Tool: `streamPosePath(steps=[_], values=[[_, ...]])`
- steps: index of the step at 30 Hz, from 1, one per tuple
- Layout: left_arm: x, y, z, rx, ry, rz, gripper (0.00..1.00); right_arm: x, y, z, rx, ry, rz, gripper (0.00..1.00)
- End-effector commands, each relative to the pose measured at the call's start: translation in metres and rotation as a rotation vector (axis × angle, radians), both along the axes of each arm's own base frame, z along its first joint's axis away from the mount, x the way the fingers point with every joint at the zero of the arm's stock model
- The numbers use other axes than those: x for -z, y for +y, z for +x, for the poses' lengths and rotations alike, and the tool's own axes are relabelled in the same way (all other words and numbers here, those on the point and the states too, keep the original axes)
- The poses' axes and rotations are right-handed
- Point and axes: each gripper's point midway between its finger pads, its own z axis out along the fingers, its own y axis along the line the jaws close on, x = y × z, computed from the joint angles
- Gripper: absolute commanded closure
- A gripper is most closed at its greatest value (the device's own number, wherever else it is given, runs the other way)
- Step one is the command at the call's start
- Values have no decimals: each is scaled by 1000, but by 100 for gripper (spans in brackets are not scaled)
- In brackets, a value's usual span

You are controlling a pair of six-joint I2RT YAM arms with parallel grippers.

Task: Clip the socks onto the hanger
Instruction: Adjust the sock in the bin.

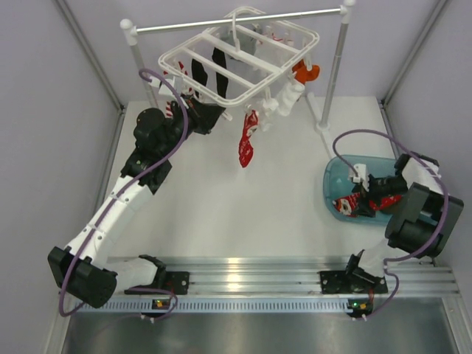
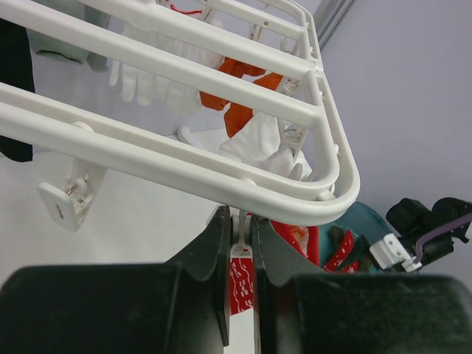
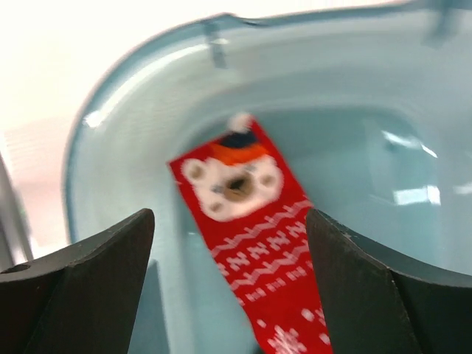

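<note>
The white hanger (image 1: 237,57) hangs from the rail at the back. Its near corner fills the left wrist view (image 2: 221,173). My left gripper (image 1: 212,116) is at the hanger's near-left side, and its jaws (image 2: 242,225) are shut on a dangling white clip (image 2: 243,237). A strip of red patterned sock (image 2: 240,286) shows just under that clip. A red sock (image 1: 248,141) hangs below the frame. My right gripper (image 1: 366,190) is inside the blue basin, open (image 3: 230,240). A red sock with a white bear face (image 3: 247,214) lies on the basin floor between its fingers, untouched.
The blue basin (image 1: 333,171) sits at the right of the table, with red socks (image 1: 348,205) in it. A grey rail (image 1: 243,20) on white posts carries the hanger. An orange sock (image 1: 307,72), white socks (image 1: 289,97) and a black sock (image 1: 200,74) hang from other clips.
</note>
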Motion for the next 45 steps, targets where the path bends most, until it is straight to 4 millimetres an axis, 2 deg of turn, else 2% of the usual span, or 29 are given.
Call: streamPosePath(steps=[1, 3, 4, 7, 13, 16, 18, 19, 21, 24, 26, 27, 28, 31, 33, 37, 41, 45], values=[[-11, 3, 1, -17, -33, -11, 100, 8, 16, -8, -264, -158, -113, 18], [-10, 2, 3, -13, -26, -13, 100, 22, 23, -18, -329, -180, -143, 18], [-9, 1, 4, -14, -20, -16, 100, 26, 24, -8, -373, -237, -189, 18], [-9, 0, 4, -12, -17, -20, 100, 35, 30, -4, -410, -254, -208, 18], [-9, 1, 6, -16, -18, -11, 100, 44, 19, 9, -413, -186, -251, 21], [-9, 0, 6, -13, -17, -9, 100, 50, 11, 8, -445, -158, -286, 25], [-8, -1, 6, -11, -13, -12, 100, 57, 7, 9, -465, -165, -316, 38], [-8, -1, 7, -11, -10, -14, 100, 61, 6, 10, -455, -162, -329, 46], [-7, -1, 7, -13, -8, -17, 100, 67, 7, 15, -425, -159, -334, 51], [-9, 0, 7, -15, -12, -17, 100, 67, 15, 43, -250, -140, -293, 58], [-10, 0, 7, -15, -16, -14, 100, 68, 9, 65, -92, -124, -283, 60], [-11, 0, 7, -15, -16, -14, 100, 64, 4, 77, -41, -134, -291, 60], [-10, 0, 8, -15, -15, -13, 100, 69, -1, 78, 23, -90, -299, 60], [-10, -1, 8, -11, -14, -14, 100, 61, -7, 86, 74, -79, -293, 59], [-10, -1, 8, -9, -13, -13, 100, 54, -6, 85, 77, -86, -270, 57], [-9, -2, 7, -7, -11, -15, 100, 34, 5, 77, 8, -102, -212, 44], [-10, -1, 6, -9, -14, -14, 100, 20, 14, 74, -31, -92, -175, 42], [-8, -1, 7, -13, -12, -9, 100, 20, 19, 64, -98, -81, -175, 41]])
